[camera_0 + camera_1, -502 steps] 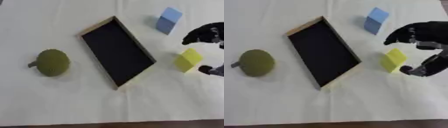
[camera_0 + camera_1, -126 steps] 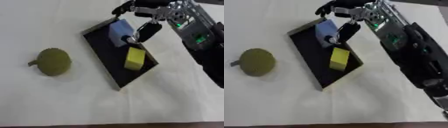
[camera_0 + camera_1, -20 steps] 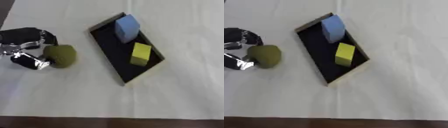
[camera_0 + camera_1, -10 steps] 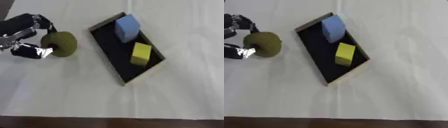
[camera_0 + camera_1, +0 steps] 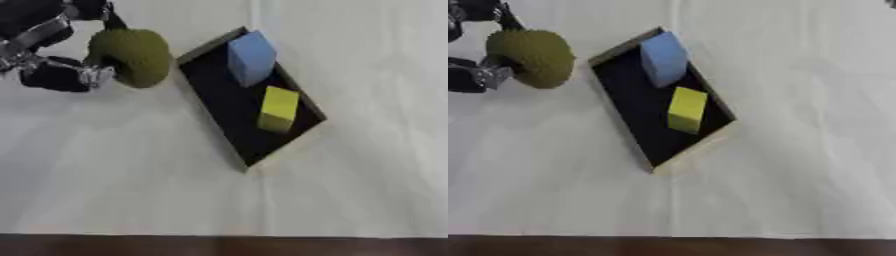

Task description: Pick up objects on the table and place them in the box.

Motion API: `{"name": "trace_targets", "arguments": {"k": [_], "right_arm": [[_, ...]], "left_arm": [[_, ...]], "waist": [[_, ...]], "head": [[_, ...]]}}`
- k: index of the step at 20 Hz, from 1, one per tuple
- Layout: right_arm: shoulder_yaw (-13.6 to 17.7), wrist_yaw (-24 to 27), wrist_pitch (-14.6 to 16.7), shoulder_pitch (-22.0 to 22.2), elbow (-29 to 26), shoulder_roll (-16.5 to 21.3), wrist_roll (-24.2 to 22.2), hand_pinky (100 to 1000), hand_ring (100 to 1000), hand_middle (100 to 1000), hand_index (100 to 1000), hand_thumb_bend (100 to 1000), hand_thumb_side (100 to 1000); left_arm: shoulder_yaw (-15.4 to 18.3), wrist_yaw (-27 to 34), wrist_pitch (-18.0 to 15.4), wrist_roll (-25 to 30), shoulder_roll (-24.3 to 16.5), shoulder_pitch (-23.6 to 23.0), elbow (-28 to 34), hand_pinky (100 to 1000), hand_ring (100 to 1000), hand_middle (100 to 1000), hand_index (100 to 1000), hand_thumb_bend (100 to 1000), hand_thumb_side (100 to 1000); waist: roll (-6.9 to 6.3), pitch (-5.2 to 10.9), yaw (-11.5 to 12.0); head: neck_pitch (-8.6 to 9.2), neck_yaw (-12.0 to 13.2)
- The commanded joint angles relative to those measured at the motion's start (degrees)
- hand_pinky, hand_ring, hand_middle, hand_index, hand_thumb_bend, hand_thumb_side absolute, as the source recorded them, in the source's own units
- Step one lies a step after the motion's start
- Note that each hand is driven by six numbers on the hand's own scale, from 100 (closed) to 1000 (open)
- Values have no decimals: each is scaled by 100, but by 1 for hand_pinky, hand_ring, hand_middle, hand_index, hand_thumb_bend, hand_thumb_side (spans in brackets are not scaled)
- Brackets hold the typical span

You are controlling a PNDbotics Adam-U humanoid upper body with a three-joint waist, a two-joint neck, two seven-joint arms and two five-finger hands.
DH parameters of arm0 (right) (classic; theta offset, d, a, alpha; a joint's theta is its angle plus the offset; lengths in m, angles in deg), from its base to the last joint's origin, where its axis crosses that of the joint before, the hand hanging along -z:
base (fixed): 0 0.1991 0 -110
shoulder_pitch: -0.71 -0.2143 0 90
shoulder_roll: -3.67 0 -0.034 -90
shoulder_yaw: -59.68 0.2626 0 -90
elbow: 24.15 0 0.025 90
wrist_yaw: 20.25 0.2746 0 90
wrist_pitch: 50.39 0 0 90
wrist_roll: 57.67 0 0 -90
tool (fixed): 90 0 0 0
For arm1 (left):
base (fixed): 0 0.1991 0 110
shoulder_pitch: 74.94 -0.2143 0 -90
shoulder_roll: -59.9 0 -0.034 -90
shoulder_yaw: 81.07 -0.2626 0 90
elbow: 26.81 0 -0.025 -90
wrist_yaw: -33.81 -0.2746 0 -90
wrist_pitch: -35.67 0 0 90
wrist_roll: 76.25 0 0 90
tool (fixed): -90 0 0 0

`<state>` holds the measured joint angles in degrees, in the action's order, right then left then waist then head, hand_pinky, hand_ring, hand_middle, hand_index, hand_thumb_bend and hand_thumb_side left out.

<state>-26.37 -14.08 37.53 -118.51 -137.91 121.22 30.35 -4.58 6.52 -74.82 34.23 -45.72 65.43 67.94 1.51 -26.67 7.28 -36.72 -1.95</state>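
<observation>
1. An olive-green round object (image 5: pixel 131 56) is gripped by the left hand (image 5: pixel 48 52), fingers and thumb curled round it, just left of the box (image 5: pixel 229 112).
2. A blue block (image 5: pixel 251 57) and a yellow block (image 5: pixel 279 108) are seen lying inside the black, wood-rimmed box on the white table (image 5: pixel 367 165).
3. No readable writing is shown.

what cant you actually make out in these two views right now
- Left robot hand: cut off by the top-left corner in both views; only dark fingers around the olive green round object show, and the contact side is hidden behind that object.
- Exactly how far the olive green round object is off the table: unclear from above.
- Right robot hand: only a dark tip shows, at the top-right corner of the right eye view.
- Box floor under the blue block and yellow block: covered by them.
</observation>
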Motion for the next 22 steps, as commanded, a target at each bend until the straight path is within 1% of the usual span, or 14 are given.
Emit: {"name": "trace_targets", "arguments": {"k": [1, 2, 3, 6, 7, 9, 14, 20, 22], "right_arm": [[89, 42, 18, -69, -83, 99, -16, 867, 763, 614, 754, 100, 520], [88, 46, 26, -78, -83, 96, -16, 867, 764, 615, 754, 100, 544], [92, 50, 34, -84, -83, 92, -13, 867, 764, 615, 754, 100, 522], [100, 68, 60, -104, -83, 83, 2, 867, 764, 615, 754, 100, 523], [101, 71, 67, -110, -83, 83, 4, 867, 764, 615, 755, 100, 521], [108, 73, 77, -115, -83, 79, 12, 867, 764, 615, 755, 100, 522], [122, 82, 82, -116, -83, 53, 19, 867, 764, 615, 754, 100, 524], [144, 94, 73, -90, -83, 9, 15, 867, 763, 613, 752, 100, 526], [154, 98, 65, -75, -83, -5, 16, 866, 762, 612, 751, 100, 527]], "left_arm": [[-49, -53, -71, 106, 258, 233, -80, 707, 615, 430, 647, 100, 100], [-81, -58, -110, 145, 368, 267, -129, 706, 614, 426, 645, 100, 100], [-95, -59, -137, 195, 472, 298, -186, 705, 613, 426, 645, 100, 111], [-102, -209, -165, 330, 728, 350, -354, 706, 612, 423, 643, 100, 132], [-111, -263, -176, 383, 796, 340, -419, 709, 611, 420, 638, 100, 154], [-118, -361, -191, 495, 904, 298, -555, 713, 614, 421, 640, 100, 180], [-126, -592, -243, 692, 1113, 265, -893, 717, 618, 425, 643, 100, 192], [-72, -1021, -289, 701, 1401, 278, -1330, 729, 640, 450, 668, 100, 205], [-56, -1147, -321, 658, 1466, 287, -1419, 746, 671, 477, 711, 100, 232]], "waist": [[-14, 188, -30], [-16, 188, -41], [-21, 188, -50], [-28, 183, -76], [-28, 179, -86], [-26, 170, -104], [-31, 157, -123], [-26, 142, -148], [-25, 138, -149]], "head": [[10, -91], [12, -115], [13, -140], [33, -165], [42, -162], [46, -155], [56, -130], [83, -99], [84, -95]]}}
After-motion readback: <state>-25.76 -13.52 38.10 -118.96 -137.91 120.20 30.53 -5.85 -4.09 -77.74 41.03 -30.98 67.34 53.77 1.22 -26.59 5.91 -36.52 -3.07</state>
